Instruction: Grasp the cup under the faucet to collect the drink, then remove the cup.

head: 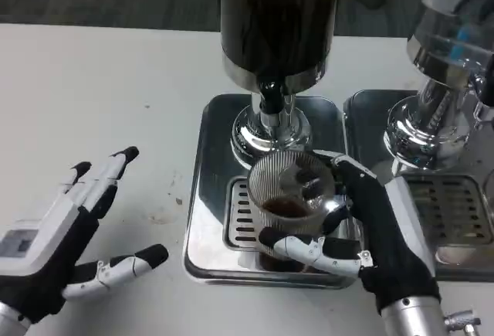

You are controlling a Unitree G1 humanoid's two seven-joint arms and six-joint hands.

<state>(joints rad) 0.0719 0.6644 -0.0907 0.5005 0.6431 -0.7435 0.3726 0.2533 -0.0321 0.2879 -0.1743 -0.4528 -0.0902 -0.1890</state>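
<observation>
Here the ribbed clear cup (292, 191) is held above the drip tray (202, 220) directly beneath the faucet (272, 103) of the dark drink dispenser (278, 19), with the right robot hand (351, 224) wrapped around its side. It already holds some dark liquid (how much is hard to judge through the ribbing). It is probably light, rigid and slippery, so a level mid-wall grasp suits it. The left robot hand (69, 228) hovers open over the counter (93, 104).

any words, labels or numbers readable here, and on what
No text can be read.
The left hand has a grey panel on its white back: too blurred to tell if it bears marks.
The second dispenser has a blue patch: blurred, not legible.
The cup, dark dispenser and drip tray: no marks.
</observation>
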